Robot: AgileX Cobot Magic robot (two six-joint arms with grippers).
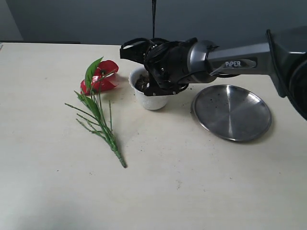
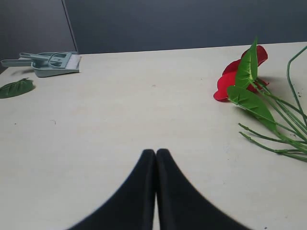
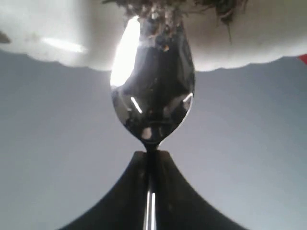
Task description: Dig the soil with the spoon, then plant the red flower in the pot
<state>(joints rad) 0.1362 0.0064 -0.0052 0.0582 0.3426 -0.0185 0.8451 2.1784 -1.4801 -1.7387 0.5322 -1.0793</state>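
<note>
Spoon (image 3: 151, 96) tip in the soil (image 1: 141, 84)
We see the right hand (image 3: 151, 155) clamped on the spoon at the pot (image 1: 152, 101), the left hand (image 2: 156, 154) pressed together and empty, and the red flower (image 1: 103, 76) lying on the tabletop (image 1: 168, 191) just beside the pot.

The pot (image 1: 152, 101) stands between the red flower (image 1: 101, 76), left, and the plate (image 1: 232, 112), right.

The spoon (image 3: 152, 103) is mirror-bright polished metal flecked with crumbly, fibrous dark soil (image 1: 142, 84), the pot (image 1: 152, 101) smooth, faintly glossy white, the round plate (image 1: 232, 112) at its 3 o'clock dull satin steel, the red flower (image 1: 103, 76) glossy-petalled, the worktop (image 1: 192, 187) matt and pale.
</note>
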